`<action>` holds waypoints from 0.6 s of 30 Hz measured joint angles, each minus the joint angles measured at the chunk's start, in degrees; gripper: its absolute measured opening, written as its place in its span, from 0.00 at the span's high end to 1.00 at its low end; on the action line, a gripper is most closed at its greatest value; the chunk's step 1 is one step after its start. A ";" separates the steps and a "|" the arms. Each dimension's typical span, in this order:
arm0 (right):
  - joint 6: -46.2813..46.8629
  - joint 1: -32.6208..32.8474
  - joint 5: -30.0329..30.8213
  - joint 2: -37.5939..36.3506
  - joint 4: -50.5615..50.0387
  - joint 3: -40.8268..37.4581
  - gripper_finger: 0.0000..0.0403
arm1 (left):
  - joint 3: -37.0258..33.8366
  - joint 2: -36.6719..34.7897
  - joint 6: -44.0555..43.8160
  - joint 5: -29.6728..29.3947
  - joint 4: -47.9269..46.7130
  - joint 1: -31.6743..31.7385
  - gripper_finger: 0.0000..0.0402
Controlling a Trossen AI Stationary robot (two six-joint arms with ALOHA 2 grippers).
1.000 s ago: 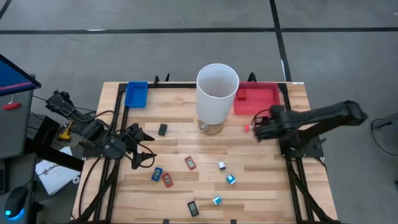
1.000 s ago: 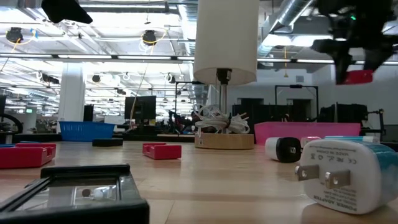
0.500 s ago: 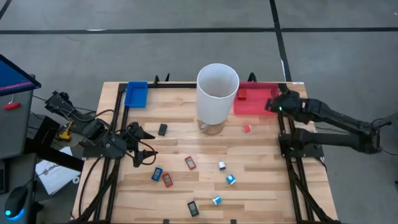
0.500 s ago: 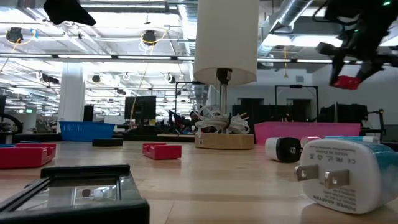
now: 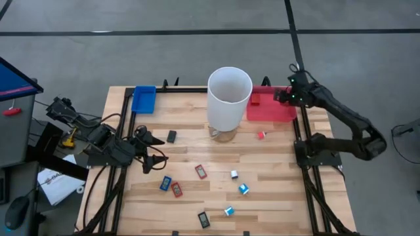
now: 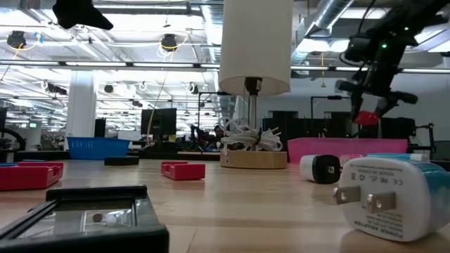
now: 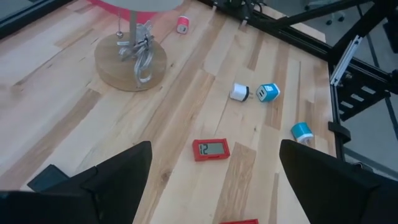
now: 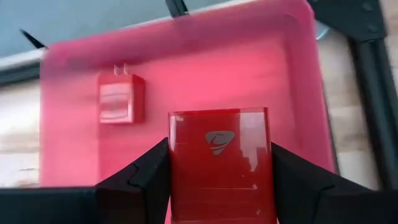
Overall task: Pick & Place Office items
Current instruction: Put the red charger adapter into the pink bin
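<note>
At the table's near edge, the low view shows a blue-and-white plug cube (image 6: 390, 197) and a glossy black flat piece (image 6: 84, 214), details lost from overhead. Mid-table, red and blue flat rectangles (image 5: 172, 186) and small blue-white bits (image 5: 243, 189) lie scattered on pale wood planks. The left gripper (image 5: 152, 149) hovers there with its fingers spread wide and nothing between them. Behind stands the tall white cylinder (image 5: 229, 97). Farthest, the right gripper (image 5: 283, 97) hangs over the red tray (image 5: 287, 113); its wrist view shows its fingers clamping a shiny red flat rectangle (image 8: 219, 163), above a red plug piece (image 8: 121, 98) lying in that tray.
</note>
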 joint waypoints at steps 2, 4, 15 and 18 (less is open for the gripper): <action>0.75 2.88 3.54 0.91 0.64 0.23 0.50 | 0.00 0.00 -0.16 -0.12 -0.04 0.00 0.13; 2.49 4.95 3.90 1.66 1.29 0.14 0.50 | 0.00 0.00 -0.62 -0.14 -0.06 0.00 0.13; 21.68 10.35 8.10 13.42 7.90 3.97 0.50 | 0.00 0.01 -1.61 0.14 -0.06 -0.02 0.13; 21.12 11.30 9.55 18.83 5.86 9.07 0.50 | 0.00 0.00 -1.58 0.32 -0.08 -0.02 0.13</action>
